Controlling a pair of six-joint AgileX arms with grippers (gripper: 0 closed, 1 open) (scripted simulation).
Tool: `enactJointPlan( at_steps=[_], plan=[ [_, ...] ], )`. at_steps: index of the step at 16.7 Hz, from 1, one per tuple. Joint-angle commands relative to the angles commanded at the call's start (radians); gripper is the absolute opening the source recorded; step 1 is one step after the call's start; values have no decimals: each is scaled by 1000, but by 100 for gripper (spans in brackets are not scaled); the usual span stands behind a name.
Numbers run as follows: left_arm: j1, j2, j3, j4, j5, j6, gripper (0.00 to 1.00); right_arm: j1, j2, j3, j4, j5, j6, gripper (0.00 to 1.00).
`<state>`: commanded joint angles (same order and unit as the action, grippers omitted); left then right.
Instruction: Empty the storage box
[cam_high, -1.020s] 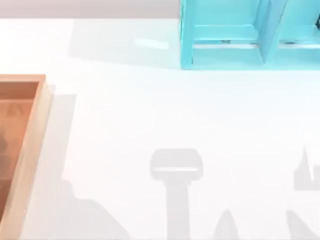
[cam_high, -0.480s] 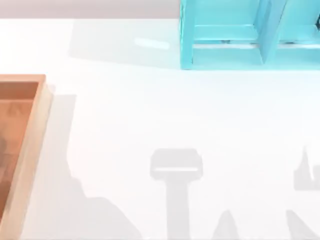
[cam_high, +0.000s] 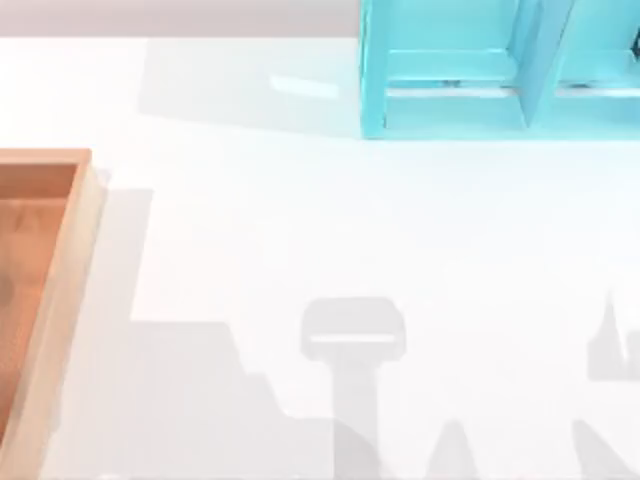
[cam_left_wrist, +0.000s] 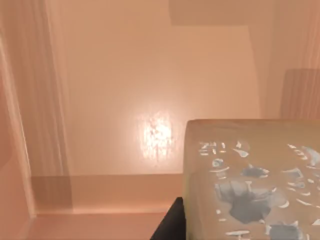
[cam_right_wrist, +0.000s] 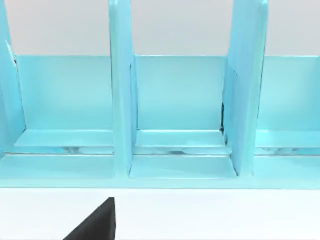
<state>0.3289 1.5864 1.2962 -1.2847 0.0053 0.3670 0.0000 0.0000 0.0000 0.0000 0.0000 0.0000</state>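
The storage box (cam_high: 62, 290), light orange-brown wood with pale rims, lies at the table's left edge in the top view. The left wrist view looks down on the storage box's flat bottom (cam_left_wrist: 150, 90) and a rim (cam_left_wrist: 35, 100). A tan cube (cam_left_wrist: 250, 180) with grey-white flecks hangs close under that camera. It is off the floor, and its shadow lies apart from it. My left gripper (cam_left_wrist: 169, 227) is shut on the cube, with a dark fingertip against its side. My right gripper (cam_right_wrist: 95, 224) shows as a dark tip facing the shelf.
A turquoise shelf unit (cam_high: 450, 70) with upright dividers stands at the back right, and its open compartments (cam_right_wrist: 180, 100) face the right wrist camera. Arm shadows fall across the white table's front (cam_high: 350, 400).
In the top view the shadow at the lower left has widened and spread to the right. The dark blot on the box floor has faded. The right side is unchanged.
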Motion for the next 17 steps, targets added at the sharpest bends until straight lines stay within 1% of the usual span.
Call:
enactJointPlan(
  at_steps=[3,8,10,13,15,17],
  plan=[
    [-1,-20,53,-69,0,-2,0,0,0,0,0,0,0,100],
    [0,-15,54,-69,-1,-3,0,0,0,0,0,0,0,100],
    [-34,17,81,-68,-1,-36,0,0,0,0,0,0,0,100],
    [-159,120,167,-60,-1,-162,0,0,0,0,0,0,0,100],
    [-290,213,242,-48,-1,-291,0,0,0,0,0,0,0,100],
    [-444,313,321,-31,-2,-443,0,0,0,0,0,0,0,100]
  ],
)
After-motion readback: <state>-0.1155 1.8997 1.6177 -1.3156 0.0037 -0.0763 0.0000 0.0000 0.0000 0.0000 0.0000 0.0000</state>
